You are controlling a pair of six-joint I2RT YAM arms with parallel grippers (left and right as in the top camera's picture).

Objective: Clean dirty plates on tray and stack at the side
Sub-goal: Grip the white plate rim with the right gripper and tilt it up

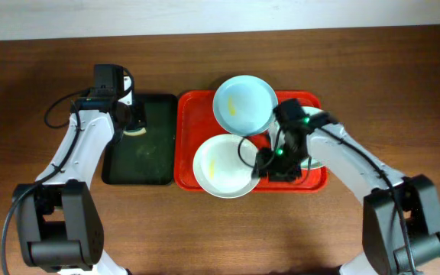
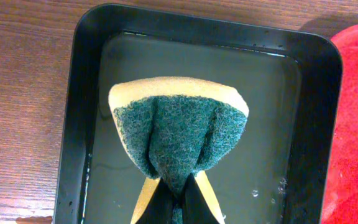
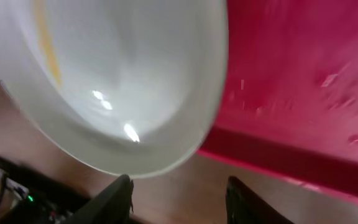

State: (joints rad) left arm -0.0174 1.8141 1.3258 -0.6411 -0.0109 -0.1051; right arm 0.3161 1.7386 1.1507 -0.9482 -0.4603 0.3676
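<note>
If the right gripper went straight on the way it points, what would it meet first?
Likely the plate: its near rim lies just ahead of the right gripper, in line with the open jaws' gap. The view is blurred, so depth is unsure.

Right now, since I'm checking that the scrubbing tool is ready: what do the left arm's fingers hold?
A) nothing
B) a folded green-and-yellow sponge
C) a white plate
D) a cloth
B: in the left wrist view the left fingers pinch a folded sponge, green scouring side outward, over the dark tray that holds water.
</note>
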